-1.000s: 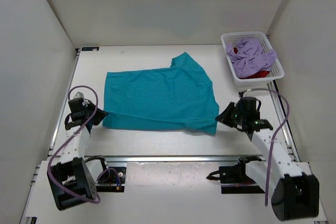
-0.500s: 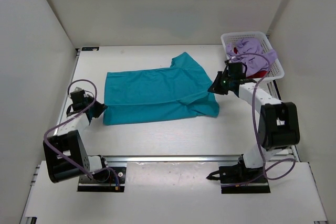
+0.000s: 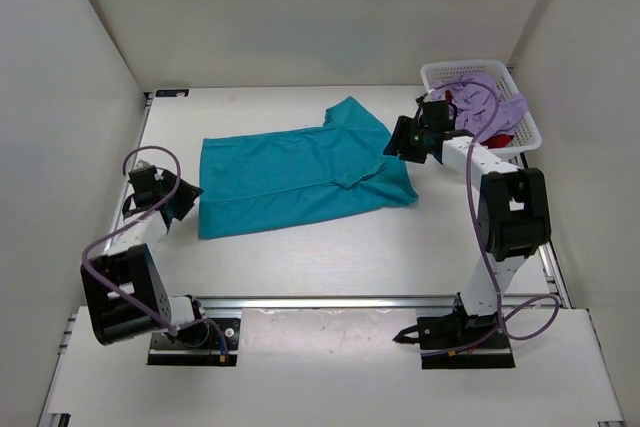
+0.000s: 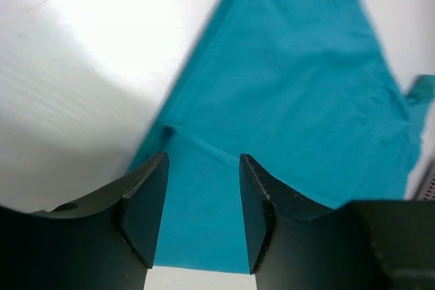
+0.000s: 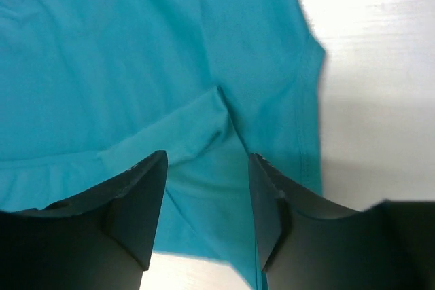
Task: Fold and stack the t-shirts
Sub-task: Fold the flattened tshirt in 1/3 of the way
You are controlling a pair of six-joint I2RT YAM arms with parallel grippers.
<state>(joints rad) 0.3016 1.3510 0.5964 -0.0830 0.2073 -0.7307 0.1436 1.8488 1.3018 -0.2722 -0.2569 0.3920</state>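
white table (image 3: pixel 300 267) | teal cloth short-sleeved t-shirt (image 3: pixel 290 182) mid-table, near edge doubled over | white plastic mesh basket (image 3: pixel 480 64) back right, holding 2: lavender shirt (image 3: pixel 490 112), deep red shirt (image 3: pixel 498 137) | left gripper (image 4: pixel 204 161), right gripper (image 5: pixel 207 157): jaws apart, empty, over teal's ends

The left arm (image 3: pixel 135 239) rises from its base at lower left. The left gripper (image 3: pixel 183 199) sits at mid-left and points right, jaws parted. The right arm (image 3: pixel 505 217) stands tall at the right. The right gripper (image 3: pixel 400 137), at upper right, points left with jaws likewise parted.
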